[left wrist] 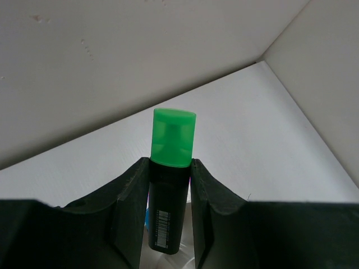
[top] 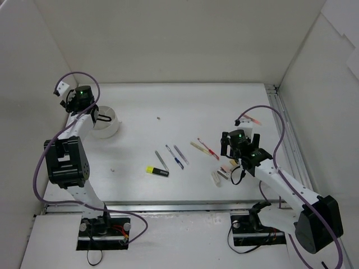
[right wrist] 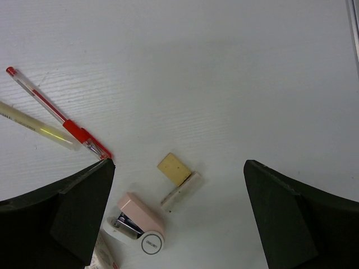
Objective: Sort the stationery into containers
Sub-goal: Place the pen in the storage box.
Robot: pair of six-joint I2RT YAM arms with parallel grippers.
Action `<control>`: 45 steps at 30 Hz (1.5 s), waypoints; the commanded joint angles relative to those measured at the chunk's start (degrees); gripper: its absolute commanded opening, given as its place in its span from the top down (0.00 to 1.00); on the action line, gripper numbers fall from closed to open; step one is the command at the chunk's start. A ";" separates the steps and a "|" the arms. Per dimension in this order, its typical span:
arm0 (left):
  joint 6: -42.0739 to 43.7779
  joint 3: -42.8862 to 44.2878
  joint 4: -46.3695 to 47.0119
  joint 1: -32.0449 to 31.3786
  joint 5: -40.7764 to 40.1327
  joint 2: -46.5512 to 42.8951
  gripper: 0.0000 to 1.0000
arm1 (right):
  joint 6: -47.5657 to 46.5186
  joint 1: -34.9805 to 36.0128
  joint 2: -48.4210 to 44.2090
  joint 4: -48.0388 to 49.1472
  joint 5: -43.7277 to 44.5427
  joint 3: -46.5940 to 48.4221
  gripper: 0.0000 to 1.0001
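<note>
Nearest to you, your right end effector (top: pixel 240 143) is spread wide open and holds nothing. It hangs over a pink stapler (right wrist: pixel 137 218) and a small tan eraser (right wrist: pixel 175 168) on the bench (top: pixel 224 106). A red pen (right wrist: pixel 56 115) and a beige stick (right wrist: pixel 36 126) lie close together just to its left. Near the middle lie a yellow highlighter (top: pixel 157 171) and some thin pens (top: pixel 174 156). Far back on the left, your left end effector (left wrist: pixel 168 163) is squeezed tight on a green highlighter (left wrist: pixel 174 137), right over the round white tub (top: pixel 110 133).
</note>
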 commanded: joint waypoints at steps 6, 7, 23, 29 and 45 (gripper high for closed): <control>-0.03 1.99 4.75 -1.86 -2.95 1.14 0.94 | -0.42 0.24 0.28 1.85 3.13 2.63 0.02; -0.20 2.08 4.58 -1.86 -3.56 1.58 0.94 | -0.24 0.32 0.28 1.77 3.13 2.55 0.02; -4.07 -0.03 2.56 -3.44 -5.94 2.46 0.92 | -0.07 0.32 -0.07 1.76 3.04 2.19 0.02; -5.40 -0.73 1.85 -3.44 -6.56 1.06 0.92 | -0.07 0.32 -0.69 1.77 3.39 1.93 0.02; -5.92 -3.55 4.23 -6.61 -13.59 2.02 0.78 | 0.02 0.32 -1.04 1.85 2.86 1.75 0.02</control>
